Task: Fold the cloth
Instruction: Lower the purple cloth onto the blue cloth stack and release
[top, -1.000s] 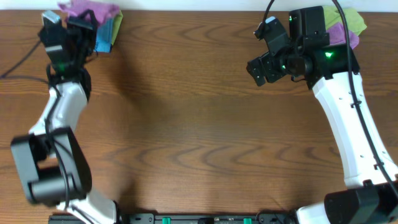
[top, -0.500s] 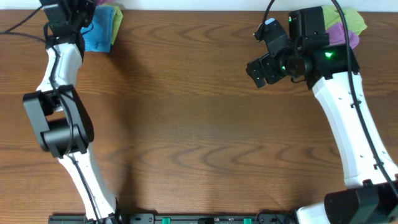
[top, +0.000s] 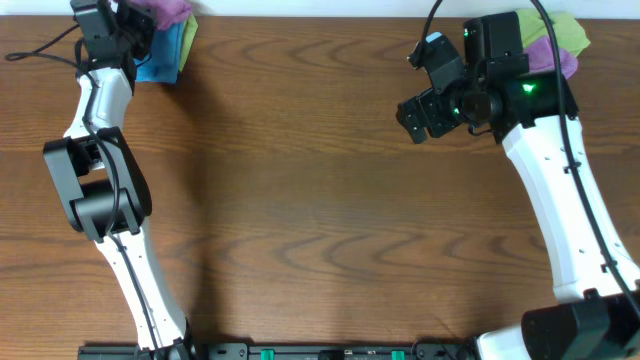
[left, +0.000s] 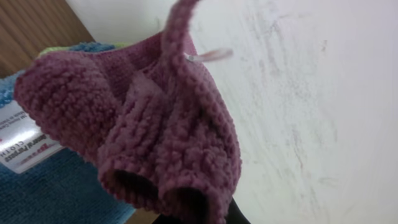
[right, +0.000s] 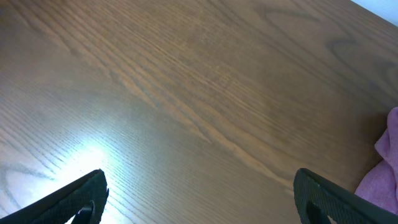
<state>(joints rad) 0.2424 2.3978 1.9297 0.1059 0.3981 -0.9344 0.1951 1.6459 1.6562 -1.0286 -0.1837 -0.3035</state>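
A purple fleecy cloth (left: 155, 118) fills the left wrist view, bunched and lifted above a blue cloth (left: 56, 186) with a white label. My left gripper (top: 135, 22) is at the far left corner of the table, shut on the purple cloth (top: 165, 8). The blue cloth (top: 165, 55) lies under it. My right gripper (top: 422, 105) hangs open and empty above bare wood at the far right; its fingers (right: 199, 199) show at the bottom corners of the right wrist view.
Behind the right arm lie a green cloth (top: 568, 30) and a purple cloth (top: 552, 58), whose edge shows in the right wrist view (right: 382, 168). A white wall (left: 311, 93) rises behind the table's far edge. The wooden table (top: 320, 200) spans the view.
My left gripper has stayed at the far left corner and taken hold of the purple cloth, lifting it off the blue one. The right arm has barely moved.
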